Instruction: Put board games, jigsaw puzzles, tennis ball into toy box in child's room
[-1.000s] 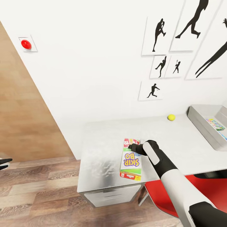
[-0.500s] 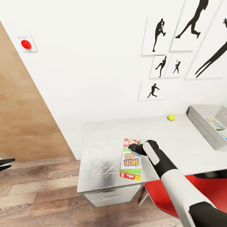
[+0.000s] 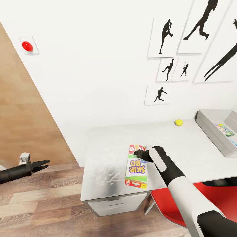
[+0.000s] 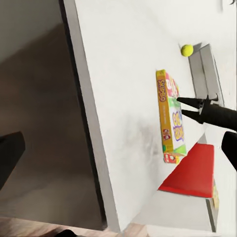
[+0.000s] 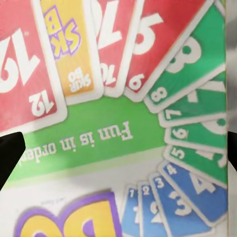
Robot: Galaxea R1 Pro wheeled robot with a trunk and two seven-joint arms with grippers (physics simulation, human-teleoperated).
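Board game [image 3: 136, 165]: flat Skip-Bo box, green-edged with a white, colourful cover. It lies flat on the table [image 3: 105, 154], lower centre of the head view, near the table's front edge. Long axis: from the front edge toward the wall, tilted slightly.

Right gripper [image 3: 139, 153]: directly over the box's far end, at the red card print, pointing down at the cover. In the right wrist view the cover [image 5: 118, 123] spans the frame, with dark fingertips [image 5: 9, 155] at either side; fingers spread, pinching nothing. Whether they touch the cover cannot be told.

Left gripper [image 3: 42, 163]: lower left of the head view, over the wood floor, well apart from the table. Fingers are spread open, holding nothing. Its wrist view shows the box [image 4: 170, 118] side-on.

Nearer arm: right, by a wide margin.

Toy box [image 3: 215, 131]: right edge of the head view, on the same table, another printed box already inside.

Tennis ball [image 3: 178, 122]: near the wall, between game and toy box.
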